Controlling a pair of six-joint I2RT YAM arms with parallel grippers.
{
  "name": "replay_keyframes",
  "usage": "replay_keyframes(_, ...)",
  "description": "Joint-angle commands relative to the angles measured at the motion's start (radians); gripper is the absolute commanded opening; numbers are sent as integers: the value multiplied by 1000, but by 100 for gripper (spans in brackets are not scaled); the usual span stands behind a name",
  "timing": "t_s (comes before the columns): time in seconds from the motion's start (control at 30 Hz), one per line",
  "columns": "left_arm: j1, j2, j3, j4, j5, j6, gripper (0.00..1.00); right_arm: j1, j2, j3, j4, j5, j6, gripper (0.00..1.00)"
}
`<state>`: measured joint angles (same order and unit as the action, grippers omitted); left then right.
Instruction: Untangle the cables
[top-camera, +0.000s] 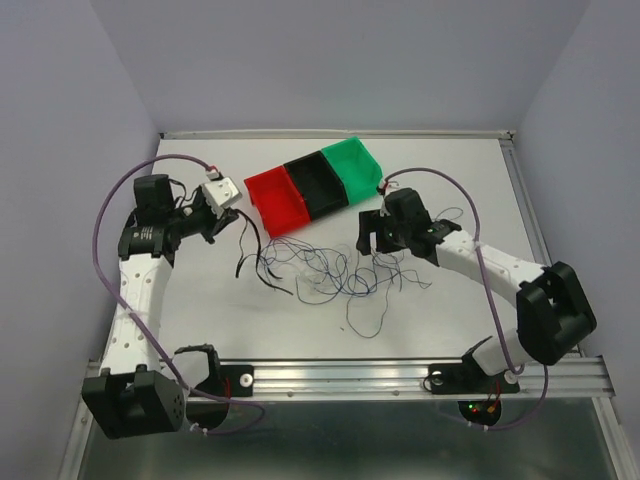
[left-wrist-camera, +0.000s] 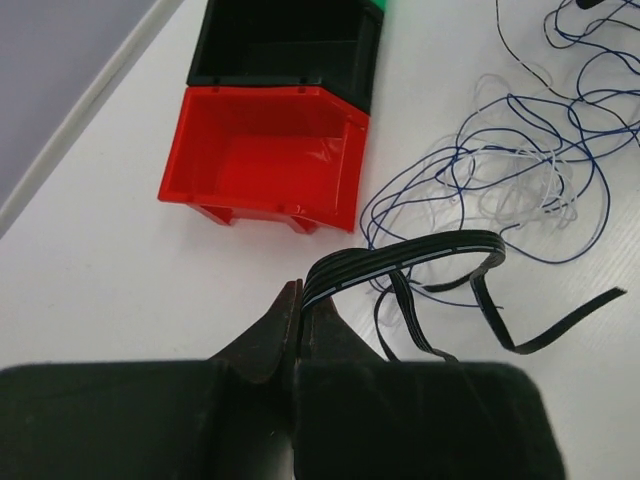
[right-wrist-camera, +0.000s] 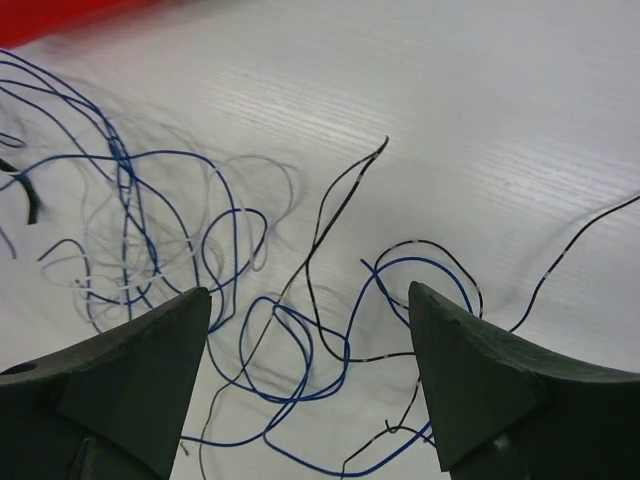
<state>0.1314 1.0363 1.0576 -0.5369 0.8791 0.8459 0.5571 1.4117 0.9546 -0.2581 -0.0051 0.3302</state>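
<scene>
The left end effector (left-wrist-camera: 298, 300) is pinched tight on a flat black striped ribbon cable (left-wrist-camera: 420, 255). The right end effector (right-wrist-camera: 308, 295) gapes wide, holding nothing, over thin blue, black and white cables (top-camera: 340, 270) mid white worktop (top-camera: 450, 310).

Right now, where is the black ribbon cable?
In the left wrist view, the ribbon cable is pinched by the left gripper, near the red bin, beside the blue wires.

Left gripper (left-wrist-camera: 299, 303) clamped on flat black ribbon cable (left-wrist-camera: 420, 255). Thin blue and whitish cables (left-wrist-camera: 520, 170) tangled beside red bin (left-wrist-camera: 345, 170) on worktop (left-wrist-camera: 100, 270).
</scene>
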Motion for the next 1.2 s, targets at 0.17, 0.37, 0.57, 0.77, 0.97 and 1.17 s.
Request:
replay_keyframes(0.17,-320,157,-114,222,-172,-77,0,41,113,73,36,168,-6,58)
replay_keyframes(0.37,-417,255,-133,273,-242,-50,26,43,29,47,52,237,21,1)
replay_keyframes(0.57,-472,294,-102,252,-212,56,66,43,-66,9,56,292,33,1)
replay_keyframes(0.77,-616,291,-73,140,-141,249,73,43,-66,9,56,291,36,1)
replay_keyframes(0.97,-763,317,-61,141,-169,304,85,43,-72,9,54,257,36,1)
replay_keyframes(1.17,-886,358,-85,241,-210,274,84,43,-97,1,54,264,44,1)
